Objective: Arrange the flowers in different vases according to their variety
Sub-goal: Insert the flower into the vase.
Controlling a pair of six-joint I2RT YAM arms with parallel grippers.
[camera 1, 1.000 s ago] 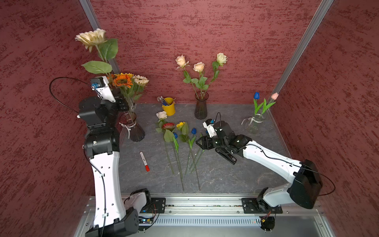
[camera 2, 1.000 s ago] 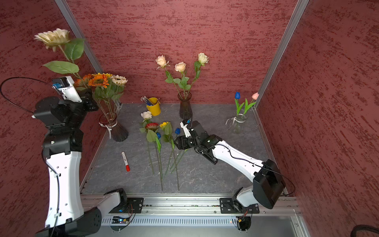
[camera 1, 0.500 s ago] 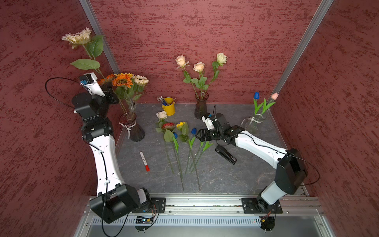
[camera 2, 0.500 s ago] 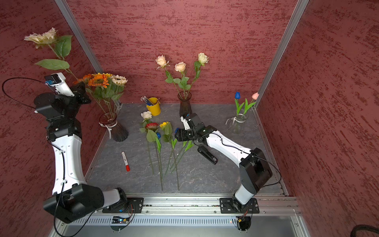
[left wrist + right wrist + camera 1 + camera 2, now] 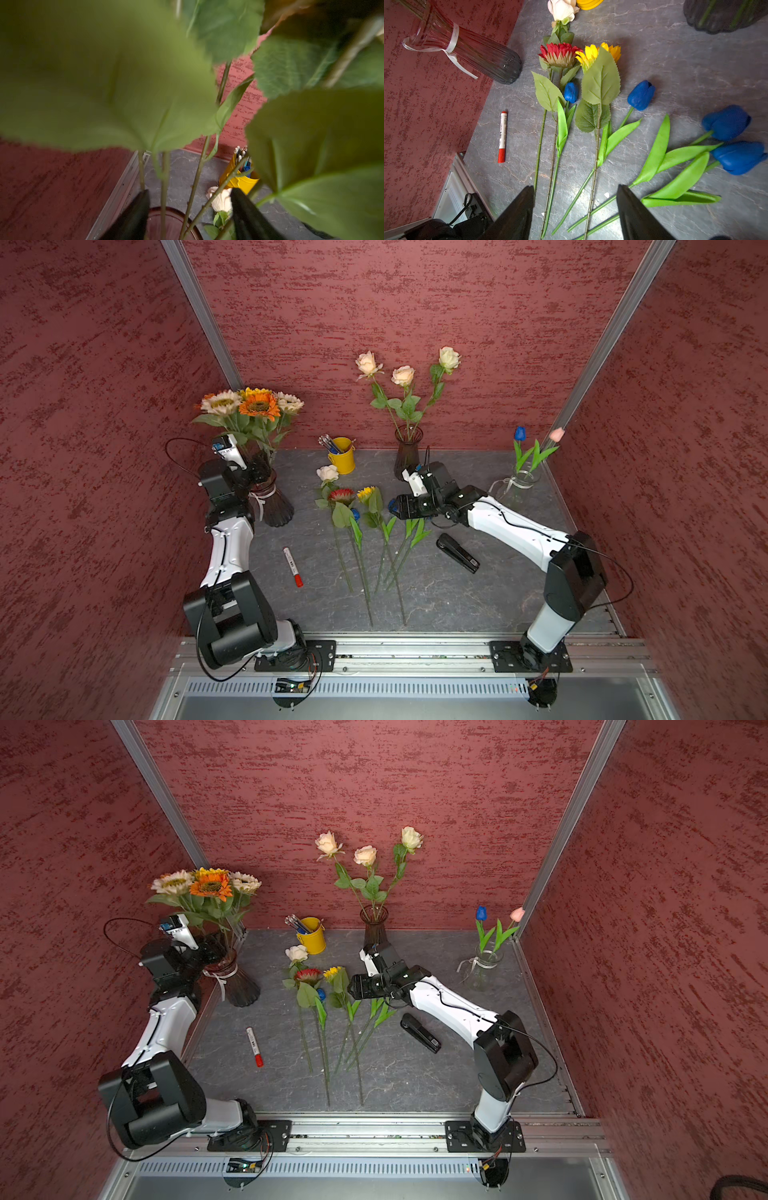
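1. Flowers are partly sorted. Sunflowers [image 5: 249,404] stand in a dark ribboned vase [image 5: 272,506] at far left, roses [image 5: 403,375] in a plain dark vase [image 5: 408,452] at far centre, and two tulips [image 5: 519,434] in a clear vase [image 5: 515,489] at far right.
2. Loose stems [image 5: 365,531] lie side by side mid-table, blooms pointing far, so each can probably be picked singly.
3. Left gripper [image 5: 190,190] sits just above the ribboned vase's mouth, fingers wide apart and gripping nothing. Stems pass loosely between them.
4. Right gripper [image 5: 575,187] hovers low over the loose blue tulips [image 5: 641,95], open and empty, likely choosing one for the clear vase.
5. A second ago the left gripper held a cream sunflower [image 5: 220,403] high. Now that flower stands in the ribboned vase, released.
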